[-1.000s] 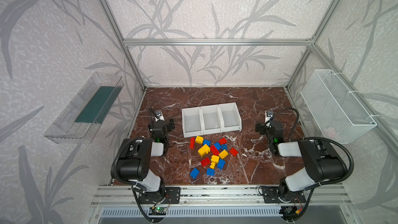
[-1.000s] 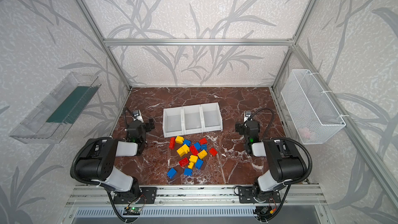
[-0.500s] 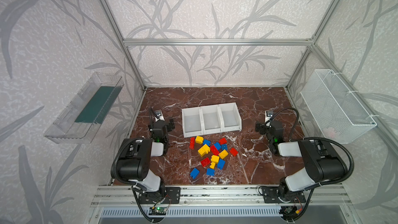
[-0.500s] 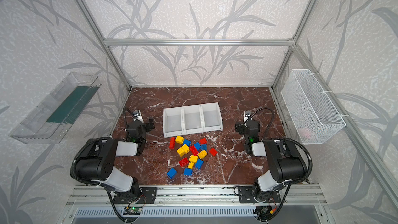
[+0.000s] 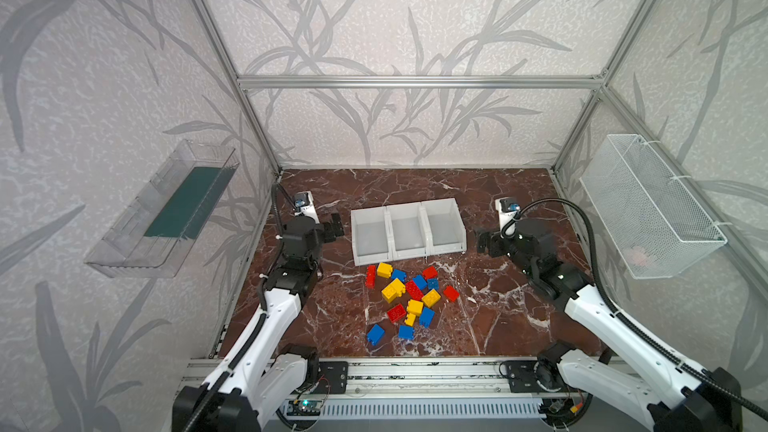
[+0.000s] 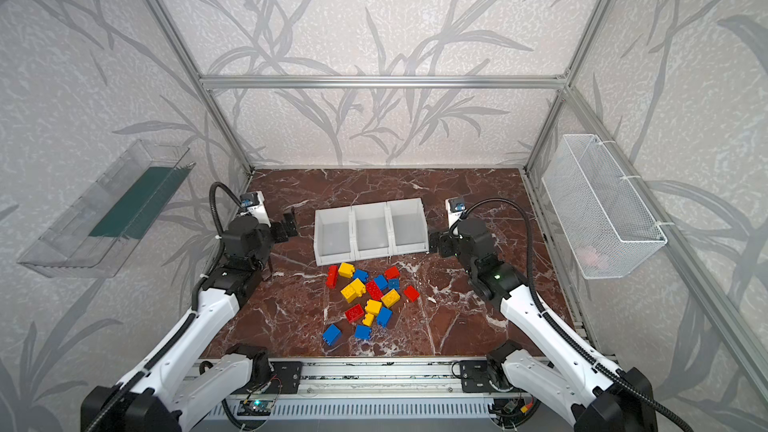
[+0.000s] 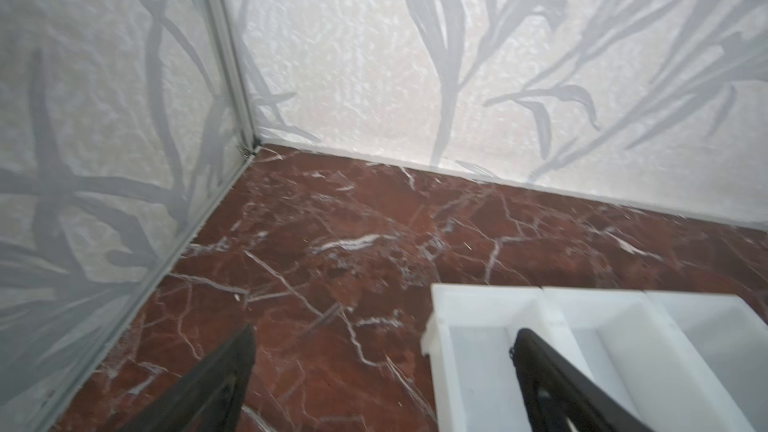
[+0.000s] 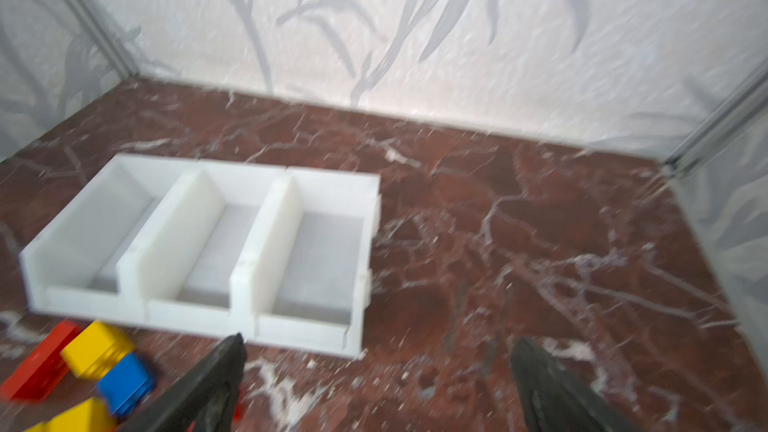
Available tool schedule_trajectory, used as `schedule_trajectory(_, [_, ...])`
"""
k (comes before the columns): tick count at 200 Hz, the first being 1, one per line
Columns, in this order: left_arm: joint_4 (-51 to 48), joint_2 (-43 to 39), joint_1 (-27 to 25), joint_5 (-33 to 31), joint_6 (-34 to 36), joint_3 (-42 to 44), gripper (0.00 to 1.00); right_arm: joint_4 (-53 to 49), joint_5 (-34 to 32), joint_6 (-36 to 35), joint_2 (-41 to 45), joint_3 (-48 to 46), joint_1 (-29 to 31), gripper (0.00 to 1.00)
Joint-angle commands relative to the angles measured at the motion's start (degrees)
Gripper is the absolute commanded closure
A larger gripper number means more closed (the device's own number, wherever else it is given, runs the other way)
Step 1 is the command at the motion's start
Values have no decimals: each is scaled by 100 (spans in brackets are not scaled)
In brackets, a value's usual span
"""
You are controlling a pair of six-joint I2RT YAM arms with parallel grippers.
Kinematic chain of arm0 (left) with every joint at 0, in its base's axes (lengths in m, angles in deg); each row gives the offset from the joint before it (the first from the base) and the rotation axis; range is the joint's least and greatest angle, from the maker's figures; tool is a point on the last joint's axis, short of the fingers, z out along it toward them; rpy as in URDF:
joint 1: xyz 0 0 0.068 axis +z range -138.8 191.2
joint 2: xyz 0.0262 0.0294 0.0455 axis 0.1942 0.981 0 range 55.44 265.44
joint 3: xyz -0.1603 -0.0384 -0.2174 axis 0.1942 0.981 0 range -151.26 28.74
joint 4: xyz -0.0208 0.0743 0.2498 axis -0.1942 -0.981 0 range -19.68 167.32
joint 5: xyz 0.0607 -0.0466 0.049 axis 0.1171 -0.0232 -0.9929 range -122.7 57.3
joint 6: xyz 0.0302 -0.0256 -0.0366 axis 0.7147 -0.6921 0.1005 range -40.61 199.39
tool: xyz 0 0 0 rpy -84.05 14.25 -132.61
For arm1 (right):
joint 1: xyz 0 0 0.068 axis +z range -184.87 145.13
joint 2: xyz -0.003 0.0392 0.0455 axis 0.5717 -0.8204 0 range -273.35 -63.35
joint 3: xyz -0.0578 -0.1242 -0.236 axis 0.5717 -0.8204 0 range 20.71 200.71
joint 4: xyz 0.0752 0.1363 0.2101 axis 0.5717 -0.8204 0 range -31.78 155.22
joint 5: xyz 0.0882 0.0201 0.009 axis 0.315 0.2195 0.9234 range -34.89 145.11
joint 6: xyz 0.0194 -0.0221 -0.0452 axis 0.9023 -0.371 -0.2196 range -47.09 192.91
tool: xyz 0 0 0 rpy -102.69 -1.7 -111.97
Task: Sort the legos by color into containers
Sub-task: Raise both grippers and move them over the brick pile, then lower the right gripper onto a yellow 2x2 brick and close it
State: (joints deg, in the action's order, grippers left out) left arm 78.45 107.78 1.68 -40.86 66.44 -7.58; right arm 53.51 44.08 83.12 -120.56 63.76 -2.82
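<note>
The scattered legos (image 5: 409,295) lay in a loose cluster on the marble tabletop (image 5: 498,326), beginning just before the front wall of the three white bins (image 5: 388,226) and stretching from there toward the tabletop's near edge. All three bins were empty, so sorting had not started.

The left gripper (image 5: 334,228) hung beside the left-hand bin's outer wall, jaws spread wide with nothing between them. The right gripper (image 5: 482,243) hung off the right-hand bin's front corner, likewise wide open and empty. Both were aimed toward the far edge, so the cluster sat nearer the near edge than either gripper and between the two. The gaps looked about equal.

The right wrist view already caught a red brick (image 8: 39,361), a yellow brick (image 8: 97,349) and a blue brick (image 8: 126,382) off to one side of the right gripper (image 8: 380,338). The left wrist view showed only bin and bare marble around the left gripper (image 7: 382,332). By that, the right arm seemed better placed to start.

A narrow red brick (image 5: 370,276) at the cluster's left margin lay with its long axis running far-to-near. Both arms were raised, forearms sloping up from the near rail, wrists roughly level.
</note>
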Motion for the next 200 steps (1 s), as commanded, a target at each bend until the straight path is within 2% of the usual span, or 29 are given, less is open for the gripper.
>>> schedule_trajectory(1, [-1606,-420,-182,373,-568,164,1,-2001,-143,1049,-375,142,779,1])
schedule_trajectory(22, [-1961,-813,-366,532,-801,370,1,-2196,-295,1668,-666,160,1523,1])
schedule_trajectory(84, [-1949,-1070,-700,740,-1286,835,1,-2321,-488,2953,-2429,923,2813,6])
schedule_trajectory(111, [-1906,-1007,-760,825,-1349,889,1,-2297,-485,3320,-3069,1349,3005,8])
schedule_trajectory(148, [-1829,-998,-823,891,-1412,968,1,-2586,-839,3669,-3685,1821,3070,9])
schedule_trajectory(200, [-1730,-854,-862,963,-1454,1004,1,-2750,-903,3775,-4026,2013,3070,9])
